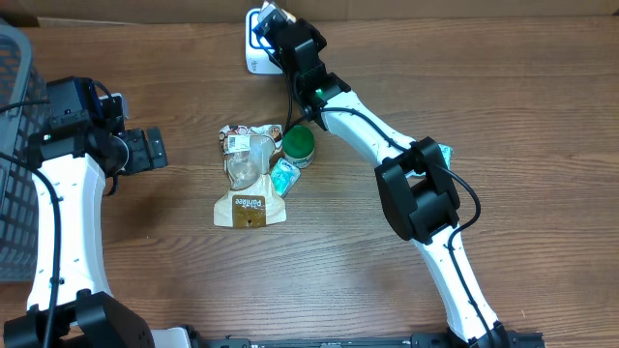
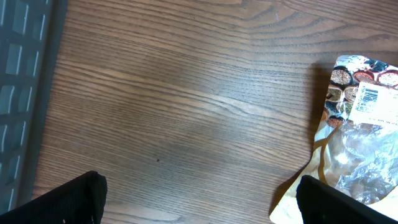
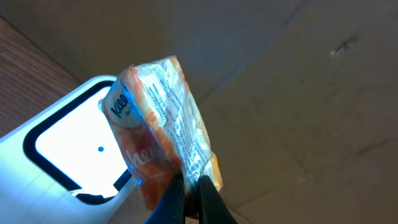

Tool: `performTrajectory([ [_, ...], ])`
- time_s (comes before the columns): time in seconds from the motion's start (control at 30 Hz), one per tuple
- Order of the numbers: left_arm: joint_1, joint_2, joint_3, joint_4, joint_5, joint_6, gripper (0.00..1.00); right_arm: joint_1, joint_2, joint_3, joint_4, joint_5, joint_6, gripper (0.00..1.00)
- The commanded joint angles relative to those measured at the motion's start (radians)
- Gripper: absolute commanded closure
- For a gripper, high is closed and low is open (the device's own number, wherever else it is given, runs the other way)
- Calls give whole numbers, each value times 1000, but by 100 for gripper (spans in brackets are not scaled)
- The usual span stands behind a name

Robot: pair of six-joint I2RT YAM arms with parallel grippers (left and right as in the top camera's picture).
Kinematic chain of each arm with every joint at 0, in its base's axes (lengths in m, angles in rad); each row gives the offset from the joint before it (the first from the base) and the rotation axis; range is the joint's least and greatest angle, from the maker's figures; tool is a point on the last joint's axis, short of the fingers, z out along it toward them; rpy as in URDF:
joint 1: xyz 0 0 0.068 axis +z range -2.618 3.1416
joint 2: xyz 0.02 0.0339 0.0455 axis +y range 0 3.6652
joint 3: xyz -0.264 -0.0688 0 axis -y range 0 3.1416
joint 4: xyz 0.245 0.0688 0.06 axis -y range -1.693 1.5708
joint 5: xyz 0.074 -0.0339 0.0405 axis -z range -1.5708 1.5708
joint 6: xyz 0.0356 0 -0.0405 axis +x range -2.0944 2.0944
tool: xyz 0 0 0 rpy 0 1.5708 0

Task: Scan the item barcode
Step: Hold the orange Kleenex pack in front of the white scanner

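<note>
My right gripper [image 1: 275,23] is shut on the bottom edge of an orange, clear-wrapped tissue pack [image 3: 163,118], pinched between its fingertips [image 3: 189,182]. The pack stands upright right in front of the white barcode scanner [image 3: 50,149], partly covering its lit window. From overhead, the scanner [image 1: 253,50] stands at the table's far edge, with the pack [image 1: 270,14] above it. My left gripper [image 1: 155,148] hangs open over bare wood at the left, nothing between its fingers [image 2: 73,200].
A gold snack pouch [image 1: 250,193] [image 2: 359,118], a green-lidded can [image 1: 298,144] and a teal packet [image 1: 283,178] lie mid-table. Another teal item [image 1: 445,152] peeks from behind the right arm. A grey basket [image 1: 14,145] [image 2: 18,74] fills the left edge. A cardboard wall [image 3: 298,93] stands behind the scanner.
</note>
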Motion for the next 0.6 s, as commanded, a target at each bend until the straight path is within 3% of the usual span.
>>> performTrajectory([
  [0.0, 0, 2, 9, 1, 7, -16, 0, 17, -4, 13, 13, 8, -4, 96],
  [0.27, 0, 2, 9, 1, 7, -16, 0, 26, -78, 15, -42, -13, 261, 96],
  [0.57, 0, 2, 8, 1, 7, -16, 0, -35, -384, 15, -484, -161, 646, 96],
])
